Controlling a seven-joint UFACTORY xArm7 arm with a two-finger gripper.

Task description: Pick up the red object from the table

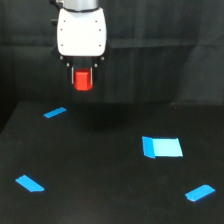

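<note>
Two short dark fingers [74,76] hang below the white, rounded gripper head [81,32], closed in on the small bright red-orange block [83,80], one finger on each side of it. The gripper [83,79] has the block pinched between them, with the lower part of the block showing below the fingertips. The block sits upright and looks narrower than the white head above it

The block is well clear of the large flat matte black table [100,170]; it hangs in front of the dark backdrop, above the far edge of the table as seen in the exterior view, toward that view's left of centre. Nothing touches it from below

Four flat bright blue patches lie on the black surface. A thin slanted one [55,112] lies near the far edge, below the gripper and to its left in the exterior view. A larger, roughly rectangular one [162,147] lies toward the view's right, about midway down the table. A narrow slanted one [30,183] lies near the view's lower left, and another slanted one [199,192] lies near the lower right. All four are well apart from each other and from the held block

Only the bottom of the arm [77,4] shows above the white head, cut off by the top of the frame
</note>
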